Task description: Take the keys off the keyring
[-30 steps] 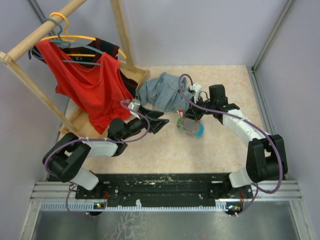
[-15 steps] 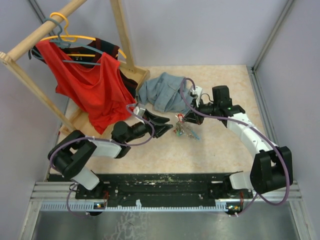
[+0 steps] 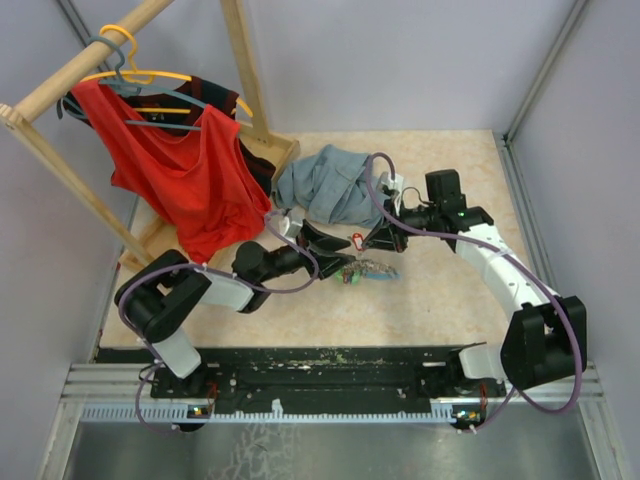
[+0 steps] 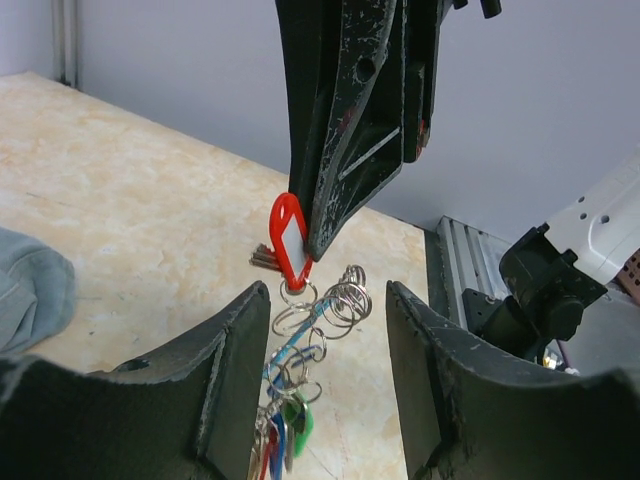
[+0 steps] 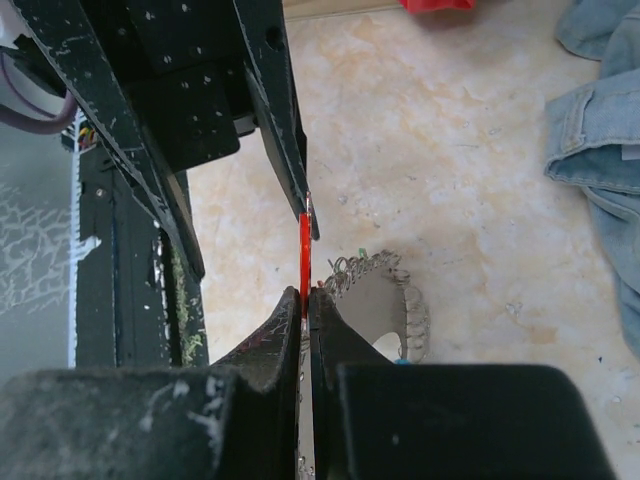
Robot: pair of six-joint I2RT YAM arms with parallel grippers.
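Over the table [image 3: 440, 300], the right gripper [image 5: 305, 292] is clamped flat on a red tag [image 4: 288, 238]. This lifts the keyring [image 4: 338, 298] so that its chain of rings hangs free just beneath the tips. The left gripper [image 4: 325, 310] stands with jaws apart, straddling that chain, probably ready to pinch it. The keys [image 4: 282, 440] dangle low between its fingers.
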